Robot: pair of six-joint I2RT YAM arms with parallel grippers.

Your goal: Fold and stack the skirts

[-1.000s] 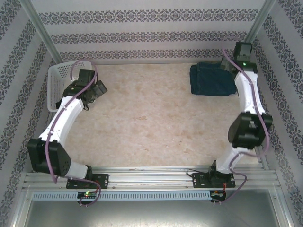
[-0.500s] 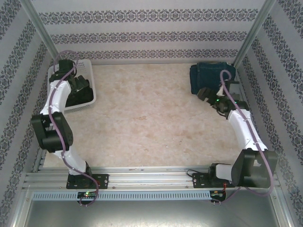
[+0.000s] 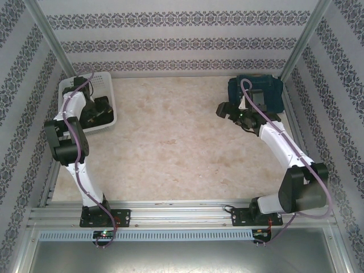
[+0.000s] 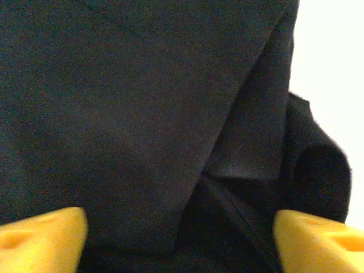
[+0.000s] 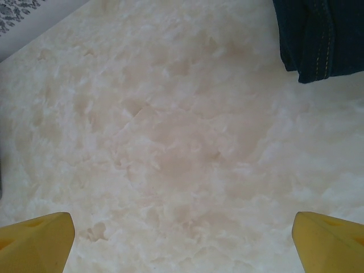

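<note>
Table [image 3: 170, 148]: pale marbled top, bare across the middle; arm bases at 6 o'clock in the top view.
Basket [image 3: 102, 78]: white mesh, at 10 o'clock on the table, close to the left wall.
Denim skirt [image 3: 274, 91]: already folded into a squarish pad, lying at 1 o'clock on the table; seen again from the right wrist [image 5: 318, 40] as a stitched corner at 1 o'clock.
Black skirt [image 4: 142, 114]: bunched inside the basket, directly under the left wrist; a fold edge running from 1 o'clock down toward 6 o'clock in that view. Long axis impossible to tell while crumpled.
Left gripper [image 3: 96, 111]: down in the basket; from the wrist [image 4: 179, 244], yellow fingers [image 4: 40, 239] spread apart with the dark cloth between them, not yet pinched.
Right gripper [image 3: 224, 109]: over bare table, just beside the denim pad at its 8 o'clock; from the wrist [image 5: 182, 244], spread wide and holding nothing.
Deciding relation: black skirt straight below the left gripper, far from the right one, so probably the left arm's pick.
Likely next need: a pinch on the fold, then a lift clear of the basket wall.
</note>
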